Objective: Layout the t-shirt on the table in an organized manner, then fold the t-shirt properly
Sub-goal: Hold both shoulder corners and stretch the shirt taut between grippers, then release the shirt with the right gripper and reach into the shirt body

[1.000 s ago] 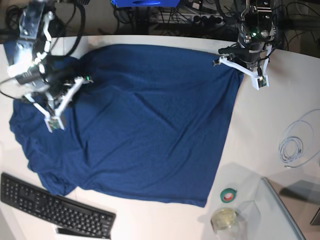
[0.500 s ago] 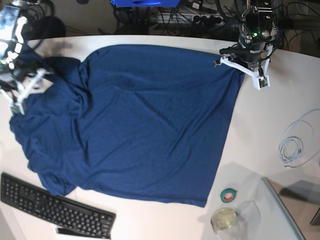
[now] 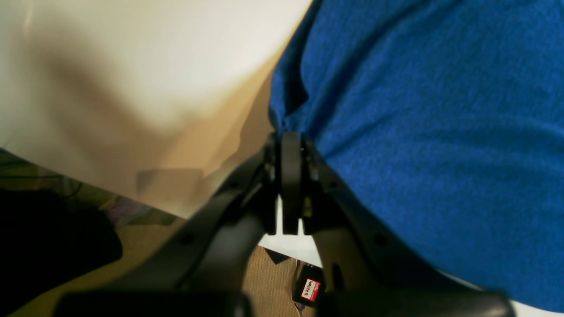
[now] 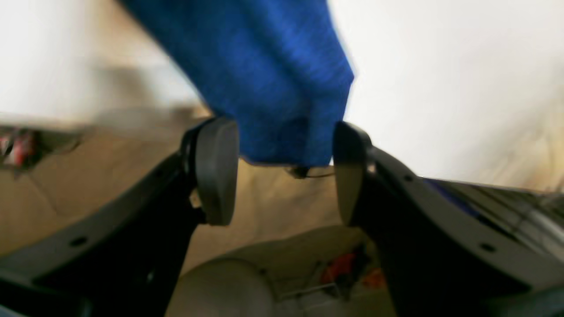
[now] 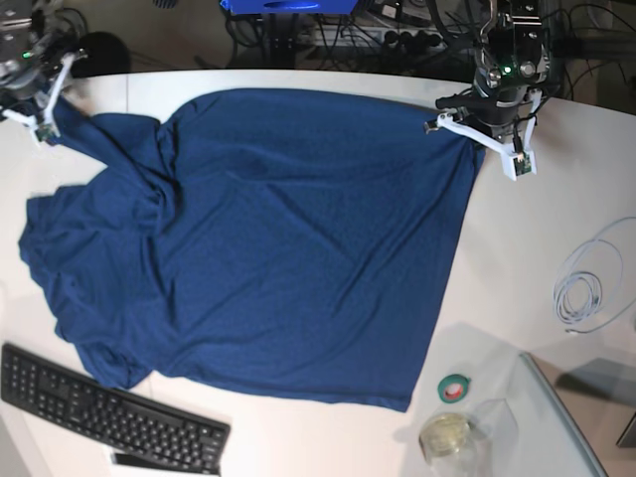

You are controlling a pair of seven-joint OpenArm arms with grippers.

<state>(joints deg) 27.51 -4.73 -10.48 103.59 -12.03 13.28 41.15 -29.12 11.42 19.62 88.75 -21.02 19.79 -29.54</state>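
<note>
The navy t-shirt [image 5: 288,238] lies spread over the white table [image 5: 537,258], smooth across its middle and bunched along its left side. My left gripper [image 5: 482,139] at the far right is shut on the t-shirt's corner; the left wrist view shows the jaws [image 3: 291,145] pressed together on the blue hem [image 3: 418,110]. My right gripper [image 5: 48,114] is at the far left corner by a stretched-out point of cloth. In the right wrist view its fingers [image 4: 284,167] stand apart, open, with the blue fabric tip [image 4: 282,66] between and beyond them at the table [image 4: 440,66] edge.
A black keyboard [image 5: 109,412] lies at the front left, touching the shirt's lower edge. At the front right are a green tape roll [image 5: 455,388], a clear jar [image 5: 445,434] and a grey slab [image 5: 586,397]. A coiled white cable [image 5: 586,288] lies at the right.
My right arm moved from the shirt's left side to the far left corner, and its jaws opened. The left arm stayed put.
</note>
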